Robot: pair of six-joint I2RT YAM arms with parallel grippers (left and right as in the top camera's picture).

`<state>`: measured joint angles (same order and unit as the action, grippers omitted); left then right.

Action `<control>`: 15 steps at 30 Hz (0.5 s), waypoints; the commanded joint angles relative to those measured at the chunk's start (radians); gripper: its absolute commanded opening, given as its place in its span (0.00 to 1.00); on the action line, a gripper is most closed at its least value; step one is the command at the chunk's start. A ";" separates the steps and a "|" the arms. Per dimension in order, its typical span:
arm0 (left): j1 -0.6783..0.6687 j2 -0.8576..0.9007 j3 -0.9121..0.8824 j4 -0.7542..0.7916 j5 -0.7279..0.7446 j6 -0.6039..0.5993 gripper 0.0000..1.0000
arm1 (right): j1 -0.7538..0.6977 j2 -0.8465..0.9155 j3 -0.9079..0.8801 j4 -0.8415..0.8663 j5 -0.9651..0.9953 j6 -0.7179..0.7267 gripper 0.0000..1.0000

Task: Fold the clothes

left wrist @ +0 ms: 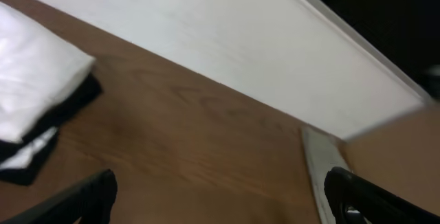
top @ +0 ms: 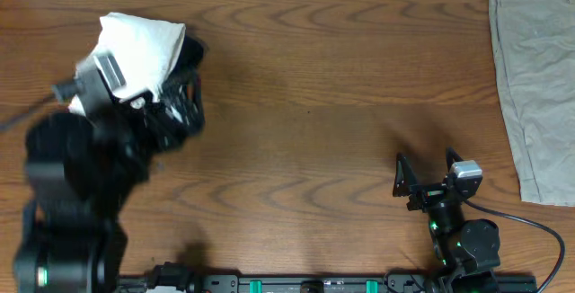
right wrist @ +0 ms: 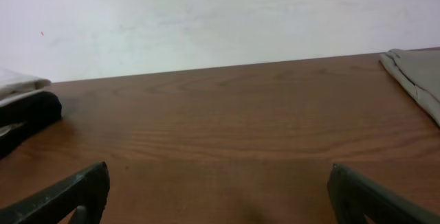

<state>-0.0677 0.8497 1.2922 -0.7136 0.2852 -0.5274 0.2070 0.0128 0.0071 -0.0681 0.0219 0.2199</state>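
The clothes (top: 139, 41) lie as a folded white bundle at the table's far left, on top of a black garment (top: 184, 104). My left arm (top: 72, 176) reaches over that pile and is blurred; its fingers cannot be told apart from the black cloth in the overhead view. In the left wrist view the white clothes (left wrist: 31, 90) sit at the left edge, and my left gripper (left wrist: 220, 193) stands open over bare wood to their right. My right gripper (top: 424, 160) is open near the front right, holding nothing. From the right wrist the gripper (right wrist: 220, 189) shows only wood between its fingers.
A flat olive-grey cloth (top: 535, 86) lies along the table's right edge, also seen as the cloth (right wrist: 416, 76) in the right wrist view. The black garment (left wrist: 65, 114) pokes out under the white bundle. A white wall (left wrist: 240, 52) backs the table's far edge.
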 commanded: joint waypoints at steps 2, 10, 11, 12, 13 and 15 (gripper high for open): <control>-0.048 -0.174 -0.119 -0.008 -0.005 -0.002 0.98 | -0.010 -0.004 -0.002 -0.004 -0.003 0.008 0.99; -0.051 -0.489 -0.444 -0.101 -0.059 -0.001 0.98 | -0.010 -0.004 -0.002 -0.004 -0.003 0.008 0.99; -0.051 -0.519 -0.492 -0.101 -0.079 -0.001 0.98 | -0.010 -0.004 -0.002 -0.004 -0.003 0.008 0.99; -0.051 -0.547 -0.540 -0.101 -0.098 -0.002 0.98 | -0.010 -0.004 -0.002 -0.004 -0.003 0.008 0.99; -0.051 -0.572 -0.586 -0.100 -0.112 -0.002 0.98 | -0.010 -0.004 -0.002 -0.004 -0.003 0.008 0.99; -0.051 -0.618 -0.681 -0.089 -0.121 -0.002 0.98 | -0.010 -0.004 -0.002 -0.004 -0.003 0.008 0.99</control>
<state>-0.1143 0.2966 0.7418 -0.8112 0.2241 -0.5274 0.2070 0.0128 0.0071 -0.0685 0.0212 0.2199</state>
